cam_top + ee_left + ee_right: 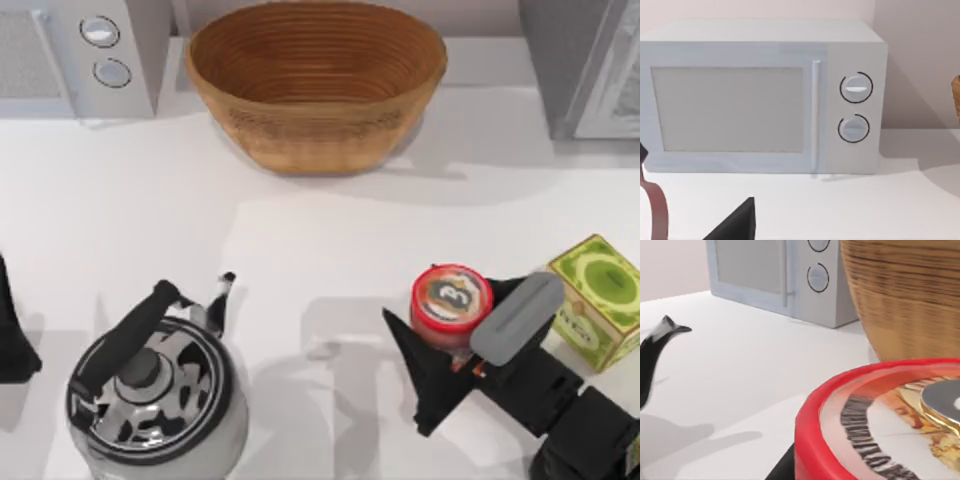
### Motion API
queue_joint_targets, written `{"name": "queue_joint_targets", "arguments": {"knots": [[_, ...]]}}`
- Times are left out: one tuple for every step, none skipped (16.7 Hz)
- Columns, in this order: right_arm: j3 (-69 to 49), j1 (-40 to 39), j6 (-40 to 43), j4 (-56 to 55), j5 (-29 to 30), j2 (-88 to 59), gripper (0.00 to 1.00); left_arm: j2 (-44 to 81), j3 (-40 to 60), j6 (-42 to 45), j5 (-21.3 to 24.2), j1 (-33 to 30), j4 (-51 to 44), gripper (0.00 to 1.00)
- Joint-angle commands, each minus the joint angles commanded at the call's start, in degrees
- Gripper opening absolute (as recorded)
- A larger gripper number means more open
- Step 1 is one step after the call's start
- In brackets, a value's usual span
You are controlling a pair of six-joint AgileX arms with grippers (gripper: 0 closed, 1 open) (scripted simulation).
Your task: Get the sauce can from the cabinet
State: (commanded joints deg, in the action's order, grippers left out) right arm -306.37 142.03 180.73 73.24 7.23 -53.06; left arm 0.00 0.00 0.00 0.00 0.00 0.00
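The sauce can [450, 298] is a small red cylinder whose round top carries a dark emblem. It stands at the table's right front, between the fingers of my right gripper [468, 304]. A black finger lies along its left side and another black finger [515, 318] lies behind it. The right wrist view looks closely across the sauce can's [875, 430] red rim and printed lid. Part of the grey cabinet [585, 60] shows at the far right. My left gripper [10, 340] rests parked at the table's left edge, fingers apart and holding nothing.
A black-and-white kettle [150, 395] sits at the front left. A wicker basket [315, 80] stands at the back middle, and a white microwave [80, 50] at the back left. A green-yellow box [600, 300] stands just right of my right gripper.
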Motion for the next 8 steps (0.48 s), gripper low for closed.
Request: {"name": "queue_joint_targets", "arguments": {"knots": [[0.00,0.00,0.00,0.00,0.00,0.00,0.75,0.00,0.00,0.00,0.00,0.00,0.00,1.00],[0.00,0.00,0.00,0.00,0.00,0.00,0.83,0.00,0.00,0.00,0.00,0.00,0.00,1.00],[0.00,0.00,0.00,0.00,0.00,0.00,0.90,0.00,0.00,0.00,0.00,0.00,0.00,1.00],[0.00,0.00,0.00,0.00,0.00,0.00,0.98,0.00,0.00,0.00,0.00,0.00,0.00,1.00],[0.00,0.00,0.00,0.00,0.00,0.00,1.00,0.00,0.00,0.00,0.00,0.00,0.00,1.00],[0.00,0.00,0.00,0.00,0.00,0.00,1.00,0.00,0.00,0.00,0.00,0.00,0.00,1.00],[0.00,0.00,0.00,0.00,0.00,0.00,1.00,0.00,0.00,0.00,0.00,0.00,0.00,1.00],[0.00,0.00,0.00,0.00,0.00,0.00,1.00,0.00,0.00,0.00,0.00,0.00,0.00,1.00]]}}
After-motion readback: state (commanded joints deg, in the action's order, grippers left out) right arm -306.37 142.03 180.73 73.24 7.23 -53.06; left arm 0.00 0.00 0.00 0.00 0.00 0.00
